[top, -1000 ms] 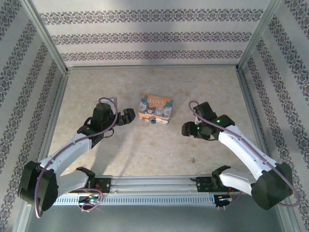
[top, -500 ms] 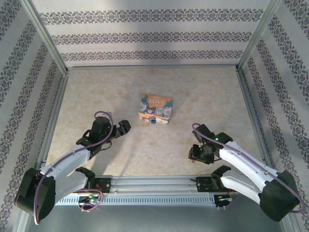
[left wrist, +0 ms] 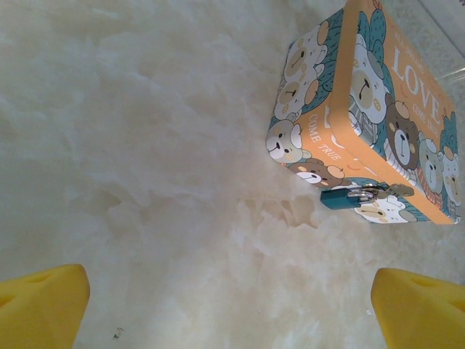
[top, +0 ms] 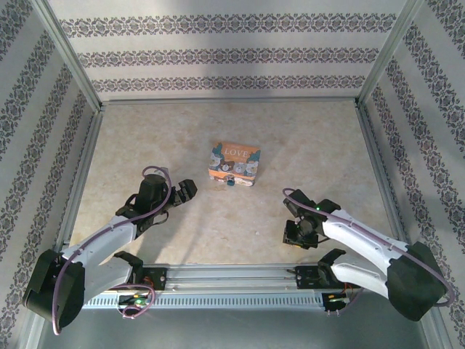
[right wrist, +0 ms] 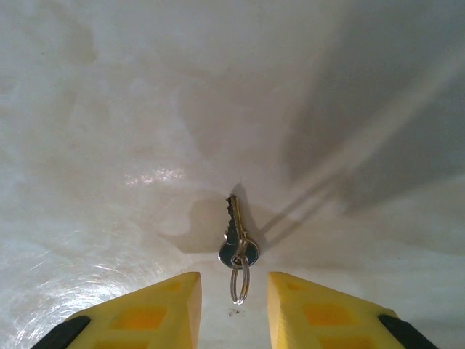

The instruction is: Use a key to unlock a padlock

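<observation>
The small padlock [left wrist: 347, 197], teal-bodied with a silvery shackle, hangs on the front latch of the orange "LOVE" box [left wrist: 396, 109]; from above the padlock [top: 229, 182] sits at the near side of the box [top: 234, 161]. My left gripper [left wrist: 231, 313] is open, its yellow fingertips [left wrist: 42, 304] far apart, a short way left and near of the box [top: 187, 191]. The key [right wrist: 233, 231] lies flat on the table with its ring [right wrist: 240, 281] between the tips of my right gripper [right wrist: 234, 311], which is closing and low over it, near the front edge [top: 291, 234].
Patterned walls with metal rails [top: 80, 182] enclose the marbled table [top: 218, 225]. The arms' base rail [top: 232, 276] runs along the near edge, just on the near side of the right gripper. A purple cable [top: 156, 173] loops over the left wrist.
The right arm has swung back from beside the box to the near edge and dropped over the key. The left gripper has drawn back a little from the box.
</observation>
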### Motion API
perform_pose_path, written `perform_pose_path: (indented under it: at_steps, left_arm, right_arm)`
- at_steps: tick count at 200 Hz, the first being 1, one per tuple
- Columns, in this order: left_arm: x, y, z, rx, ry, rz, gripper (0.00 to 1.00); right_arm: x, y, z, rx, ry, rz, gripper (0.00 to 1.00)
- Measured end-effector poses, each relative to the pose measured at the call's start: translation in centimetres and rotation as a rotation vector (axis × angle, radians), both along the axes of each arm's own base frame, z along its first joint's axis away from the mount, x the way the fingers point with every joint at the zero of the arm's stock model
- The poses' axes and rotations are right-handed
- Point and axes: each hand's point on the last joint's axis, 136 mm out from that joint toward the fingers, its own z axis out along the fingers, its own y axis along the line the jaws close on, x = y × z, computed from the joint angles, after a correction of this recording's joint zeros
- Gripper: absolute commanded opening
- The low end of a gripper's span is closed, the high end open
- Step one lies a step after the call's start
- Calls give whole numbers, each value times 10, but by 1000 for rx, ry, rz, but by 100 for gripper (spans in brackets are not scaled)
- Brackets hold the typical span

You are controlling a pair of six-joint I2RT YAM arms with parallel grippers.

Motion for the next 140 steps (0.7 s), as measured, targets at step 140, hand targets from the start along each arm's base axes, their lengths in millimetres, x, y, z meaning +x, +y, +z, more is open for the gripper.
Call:
perform_pose_path:
  at_steps: [140]
  left_arm:
    - [2,0,3,3,-10,2,99]
  right_arm:
    - [-4,-2,-9,-44,54,-12,21]
